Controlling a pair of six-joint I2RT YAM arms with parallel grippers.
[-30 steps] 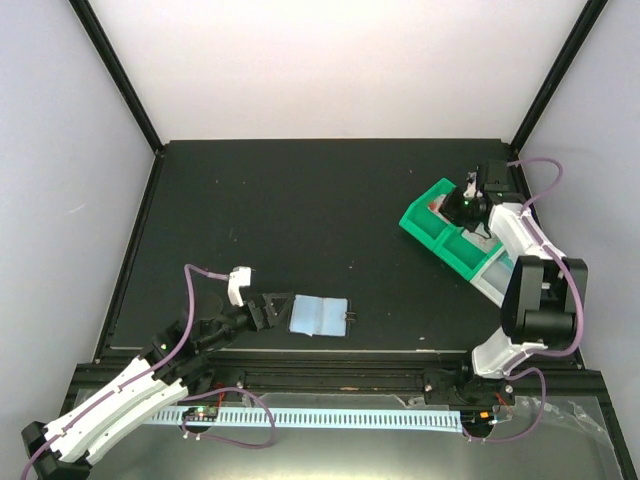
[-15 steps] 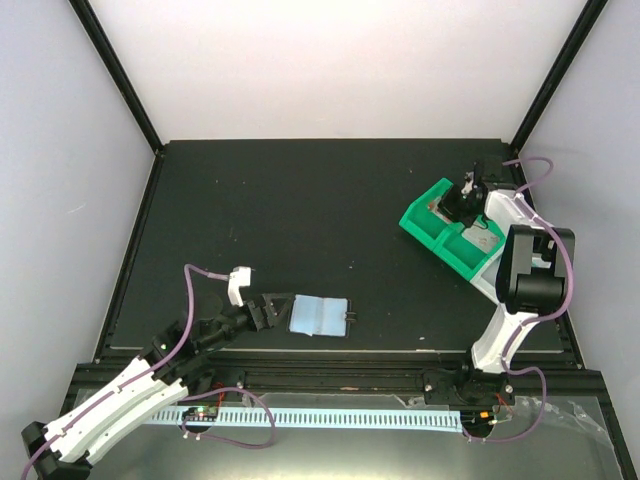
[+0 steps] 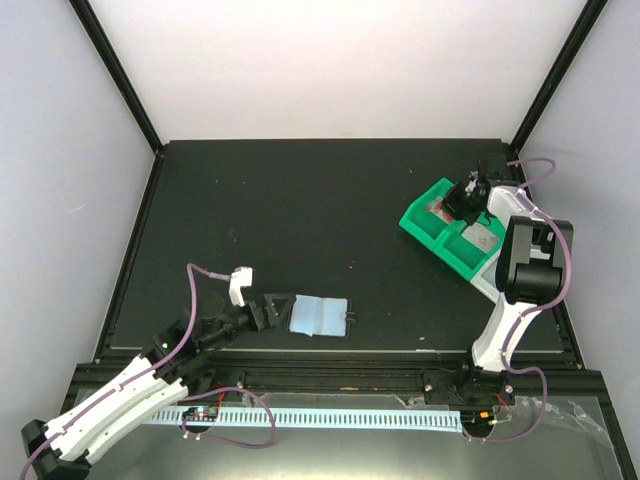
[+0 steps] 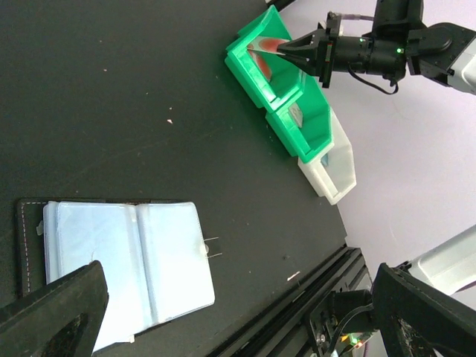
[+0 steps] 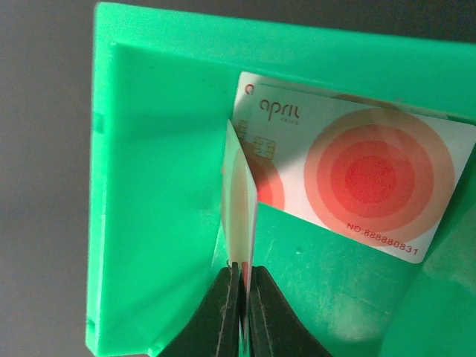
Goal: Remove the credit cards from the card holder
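The card holder [image 3: 320,316] lies open on the black table, pale blue-grey inner side up, and shows in the left wrist view [image 4: 123,268]. My left gripper [image 3: 277,306] is open and empty just left of it, its fingers [image 4: 52,312] spread wide. My right gripper [image 3: 463,197] is shut on a white credit card with red marks [image 5: 242,193], held edge-on over the end compartment of the green tray [image 5: 149,149]. Another white card with red circles [image 5: 357,178] lies in that compartment. A pale grey card [image 3: 483,235] lies in the neighbouring compartment.
The green tray [image 3: 425,225] stands at the right of the table and continues into a white end compartment [image 3: 497,280]. White walls enclose the table on three sides. A black rail [image 3: 330,380] runs along the near edge.
The right arm's elbow has swung up and inward while its gripper stays over the tray's end compartment with the card. The left arm and the card holder have not moved.
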